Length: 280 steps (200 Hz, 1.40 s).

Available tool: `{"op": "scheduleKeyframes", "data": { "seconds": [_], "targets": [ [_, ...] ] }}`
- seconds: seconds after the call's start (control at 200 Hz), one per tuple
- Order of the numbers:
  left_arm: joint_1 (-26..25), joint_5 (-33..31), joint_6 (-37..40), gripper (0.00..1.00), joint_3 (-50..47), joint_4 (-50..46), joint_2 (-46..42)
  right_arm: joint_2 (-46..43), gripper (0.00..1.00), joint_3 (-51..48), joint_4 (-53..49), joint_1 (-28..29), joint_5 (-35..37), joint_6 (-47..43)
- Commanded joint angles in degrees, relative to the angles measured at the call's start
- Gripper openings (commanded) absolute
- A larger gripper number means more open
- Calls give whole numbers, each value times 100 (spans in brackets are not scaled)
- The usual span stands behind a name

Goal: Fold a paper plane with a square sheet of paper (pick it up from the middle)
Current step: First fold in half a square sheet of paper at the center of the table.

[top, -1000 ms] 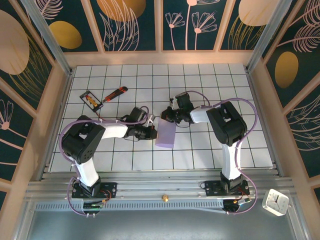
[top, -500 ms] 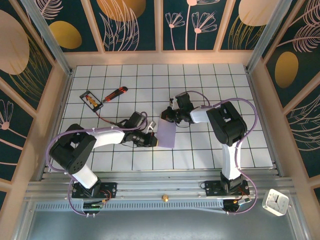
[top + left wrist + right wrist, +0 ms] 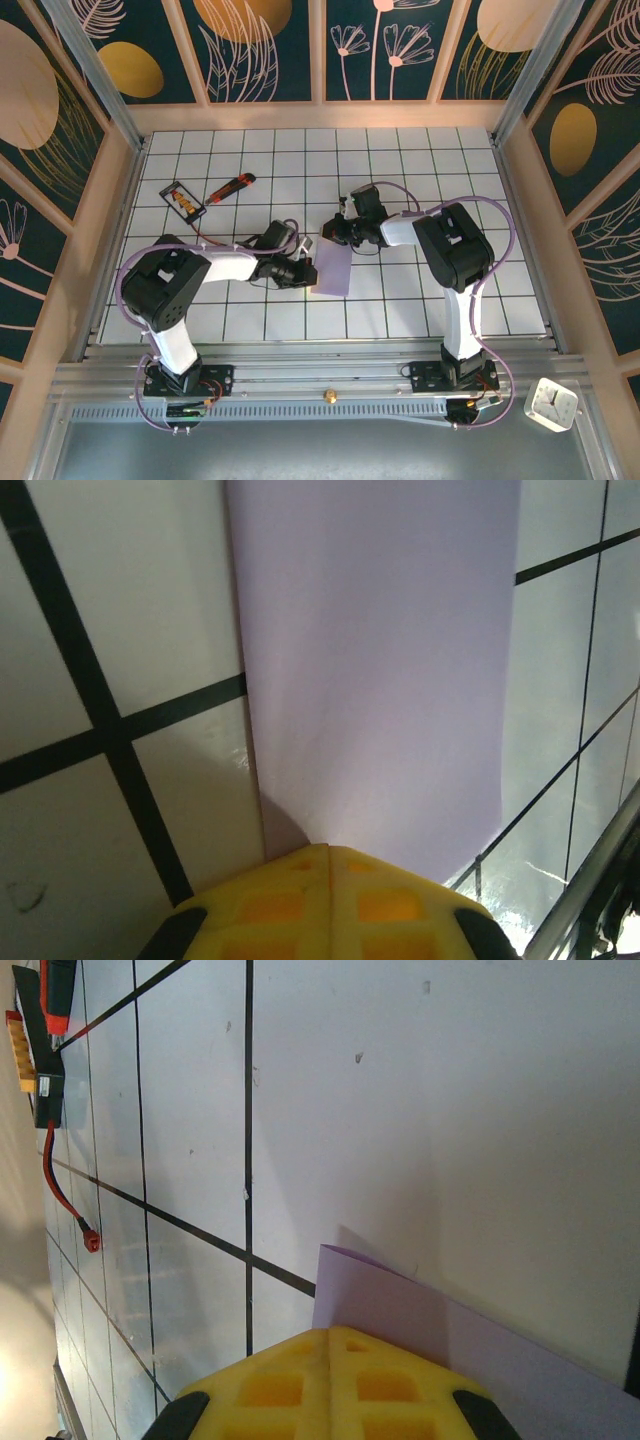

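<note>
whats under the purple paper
The white grid table lies under the purple paper; black grid lines run to its edges and vanish beneath. Anything else under the sheet is covered and cannot be seen.

White arms (image 3: 225, 265) with black joints (image 3: 160, 292), lilac cables (image 3: 122, 285) looping alongside; yellow fingertips (image 3: 270, 908) with square recesses

Left tool (image 3: 304, 272), right tool (image 3: 331, 232) both closed, pointing toward each other
</note>
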Motion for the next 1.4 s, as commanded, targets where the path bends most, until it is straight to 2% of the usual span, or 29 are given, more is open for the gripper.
{"op": "scheduleKeyframes", "data": {
  "seconds": [0.0, 0.42, 0.766, 0.966, 1.166, 1.396],
  "targets": [
    [8, 37, 64, 0, -267, -114, 3, 233, 0, -296, -716, -55, 640, -118],
    [-330, 244, 407, 0, -802, -487, -192, 283, 0, -260, -734, -47, 665, -103],
    [-406, 306, 342, 0, -1147, -581, -529, 290, 0, -282, -735, -45, 683, -94],
    [-411, 300, 563, 0, -929, -977, -769, 267, 0, -241, -740, -46, 629, -136],
    [-275, 361, 132, 0, -516, -339, -1329, -31, 0, -145, -559, -39, 137, -294],
    [118, -353, -532, 16, -153, 201, -1278, -805, 3, -149, -559, -108, -274, -388]
  ]
}}
